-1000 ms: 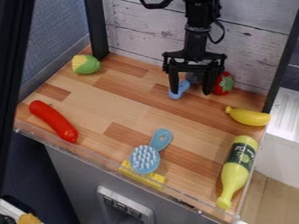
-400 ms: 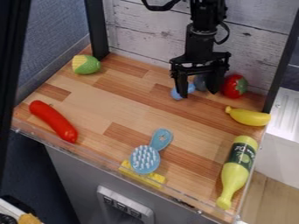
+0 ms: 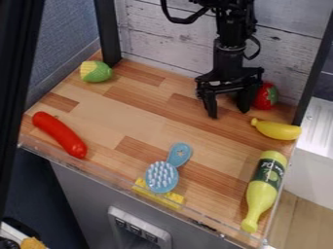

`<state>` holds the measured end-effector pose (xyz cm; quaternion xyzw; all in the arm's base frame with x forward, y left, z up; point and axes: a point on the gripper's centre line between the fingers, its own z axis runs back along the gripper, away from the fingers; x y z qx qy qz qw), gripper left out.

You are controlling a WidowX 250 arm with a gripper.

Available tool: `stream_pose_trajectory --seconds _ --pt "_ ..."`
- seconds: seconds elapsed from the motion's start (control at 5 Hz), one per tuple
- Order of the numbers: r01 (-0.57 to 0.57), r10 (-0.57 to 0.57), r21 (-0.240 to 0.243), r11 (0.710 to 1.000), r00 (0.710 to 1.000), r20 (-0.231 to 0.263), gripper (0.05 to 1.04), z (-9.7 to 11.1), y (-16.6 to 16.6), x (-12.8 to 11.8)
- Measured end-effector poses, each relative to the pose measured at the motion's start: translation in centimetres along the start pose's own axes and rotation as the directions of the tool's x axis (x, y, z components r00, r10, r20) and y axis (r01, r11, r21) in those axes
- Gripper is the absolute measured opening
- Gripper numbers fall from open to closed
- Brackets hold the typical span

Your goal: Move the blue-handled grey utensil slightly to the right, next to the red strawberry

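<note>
Below, at 6 o'clock on the wood-patterned toy counter (image 3: 123,112), a light-blue plastic hairbrush (image 3: 162,177) rests bristles up, its head partly over a flat yellow plastic piece (image 3: 172,200). A pale-green plastic toy bottle with a dark label (image 3: 263,187) lies at 4 o'clock, its neck pointing toward the near edge. A long, curved red plastic toy (image 3: 60,135) occupies 9 o'clock, and a yellow toy banana (image 3: 278,130) sits opposite at 3.

Farther in, toward 2 o'clock, the black two-finger gripper (image 3: 228,113) is low over the counter, in what appears to be a positioning step rather than a carry. Its jaws stand wide, wood visible between the tips, with no grasped object evident. From here, any next move calls for careful alignment and a check of clearance on both sides. The arm comes in from the top edge, its wrist nearly upright and the fingers pointing down.

Just past the right-hand side of the gripper, also at 2 o'clock, is a red toy strawberry with a green top (image 3: 265,96), partly hidden; contact cannot be confirmed. A yellow-and-green toy corn cob (image 3: 96,71) lies at 11, before the whitewashed plank wall (image 3: 156,44).
</note>
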<state>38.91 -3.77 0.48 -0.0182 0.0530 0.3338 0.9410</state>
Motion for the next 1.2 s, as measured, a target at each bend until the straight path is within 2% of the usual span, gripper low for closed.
stream_pose_trajectory --seconds 0.2,0.4,0.6,0.8,1.2 --pt "0.081 -0.081 0.004 0.997 0.997 0.001 0.647 0.13 0.05 0.2" --pt "0.111 -0.111 0.007 0.994 0.994 -0.002 0.364 0.18 -0.18 0.47" --pt "0.092 -0.092 0.005 0.996 0.996 0.0 0.157 0.27 -0.3 0.58" --pt "0.028 -0.028 0.001 1.0 1.0 -0.003 0.062 0.28 -0.48 0.38" --pt "-0.026 0.026 0.003 1.0 1.0 -0.006 0.053 0.21 -0.67 0.2"
